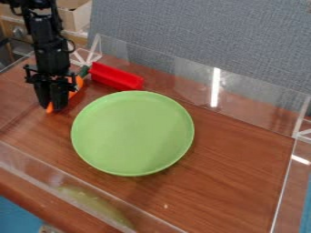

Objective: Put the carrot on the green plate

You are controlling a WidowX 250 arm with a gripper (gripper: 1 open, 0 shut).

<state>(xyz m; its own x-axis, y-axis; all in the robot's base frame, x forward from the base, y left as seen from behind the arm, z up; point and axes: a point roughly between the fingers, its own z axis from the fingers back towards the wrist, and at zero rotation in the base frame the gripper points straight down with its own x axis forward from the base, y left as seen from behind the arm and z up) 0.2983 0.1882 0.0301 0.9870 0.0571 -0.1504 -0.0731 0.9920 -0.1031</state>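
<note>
Dark wood worktop (231, 164) w/ clear acrylic walls (243, 86); grey panel (206, 32) behind. Plate (133, 132) sits mid-worktop. Carrot (53, 105) at far left, off plate, clamped between fingers (54, 95) pointing down. Red block (118, 76) just behind plate.

Single camera, raised front view, angled down over table (243, 155), mid-distance.

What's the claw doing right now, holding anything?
Claw: pointing down at the table left of the green plate, closed around the carrot, whose orange tip shows between its fingers.
</note>
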